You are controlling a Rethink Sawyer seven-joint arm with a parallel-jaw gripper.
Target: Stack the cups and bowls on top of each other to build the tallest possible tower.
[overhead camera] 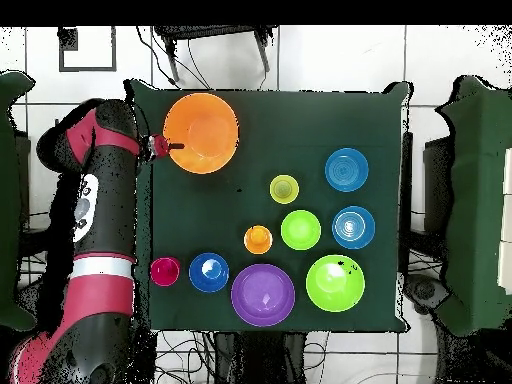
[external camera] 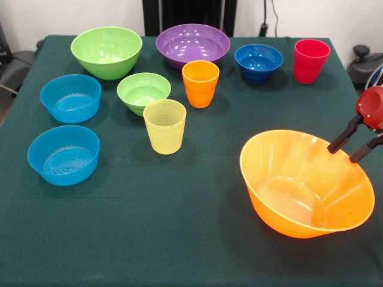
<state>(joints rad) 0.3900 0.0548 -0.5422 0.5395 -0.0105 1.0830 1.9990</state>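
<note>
A dark green table (external camera: 179, 239) holds ten plastic pieces, all separate and open side up. Seen from the front, the huge orange bowl (external camera: 299, 191) sits tilted near the right edge. The gripper (external camera: 353, 146) reaches in from that edge, its two dark fingers (external camera: 344, 136) straddling the bowl's rim, grasping it. Along the far edge stand the large green bowl (external camera: 106, 51), large purple bowl (external camera: 192, 43), small dark blue bowl (external camera: 258, 61) and red cup (external camera: 310, 60). Nearer the middle are the orange cup (external camera: 200, 84), small green bowl (external camera: 143, 91) and yellow cup (external camera: 164, 125). Two light blue bowls (external camera: 70, 97) sit by the left edge.
</note>
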